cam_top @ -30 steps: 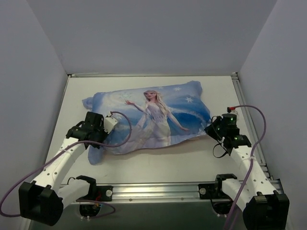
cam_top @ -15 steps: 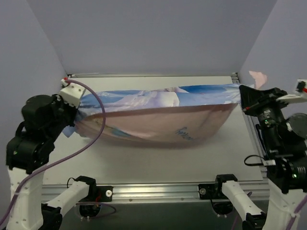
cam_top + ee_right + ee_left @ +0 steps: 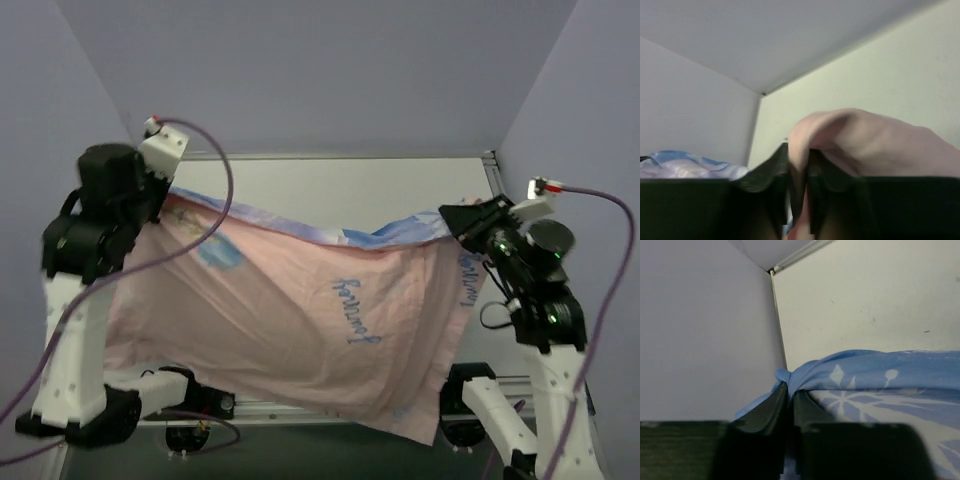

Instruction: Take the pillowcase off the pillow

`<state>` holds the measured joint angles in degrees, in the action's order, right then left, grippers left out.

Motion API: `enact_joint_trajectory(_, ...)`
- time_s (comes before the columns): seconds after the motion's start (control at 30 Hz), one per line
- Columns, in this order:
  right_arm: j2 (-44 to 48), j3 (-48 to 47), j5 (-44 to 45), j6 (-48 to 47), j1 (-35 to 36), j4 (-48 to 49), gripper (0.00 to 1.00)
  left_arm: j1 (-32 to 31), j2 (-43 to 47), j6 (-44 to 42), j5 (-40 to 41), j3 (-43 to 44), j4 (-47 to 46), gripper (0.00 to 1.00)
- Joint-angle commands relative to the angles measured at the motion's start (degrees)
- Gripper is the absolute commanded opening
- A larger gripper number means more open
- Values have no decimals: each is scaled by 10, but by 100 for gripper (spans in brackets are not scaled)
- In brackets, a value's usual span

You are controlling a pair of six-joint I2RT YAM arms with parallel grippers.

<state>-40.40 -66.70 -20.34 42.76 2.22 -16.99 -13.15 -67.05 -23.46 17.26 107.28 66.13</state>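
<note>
The pillowcase [image 3: 300,320] hangs in the air between both arms as a wide sheet, its pale pink side toward the camera and a blue edge along the top. My left gripper [image 3: 160,195] is shut on its upper left corner; the left wrist view shows blue snowflake cloth [image 3: 875,375] pinched between the jaws. My right gripper [image 3: 455,222] is shut on its upper right corner; the right wrist view shows pink cloth [image 3: 860,137] pinched between the jaws. The pillow is hidden behind the hanging cloth or out of view.
The white table [image 3: 330,190] shows behind the cloth, with a metal rail along its back edge [image 3: 320,156]. Grey walls [image 3: 320,70] close in the left, right and back. A purple cable [image 3: 225,190] loops off the left arm.
Both arms have lifted higher and the pillowcase has gone from a cloth spread on the table to a flat hanging sheet. One second ago it lay on the table, printed side up.
</note>
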Motion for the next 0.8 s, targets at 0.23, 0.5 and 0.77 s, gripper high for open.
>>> enact_joint_trajectory(0.23, -275, 110, 85, -115, 3, 98, 81, 16, -356, -33, 96, 27, -271, 94)
enact_joint_trajectory(0.5, -143, 182, 134, -131, 71, 43, 79, 4, -214, 11, -131, -35, -153, 94)
enact_joint_trajectory(0.77, -143, 286, 83, -91, 111, 103, 72, -72, -150, -10, -114, -295, -174, 94)
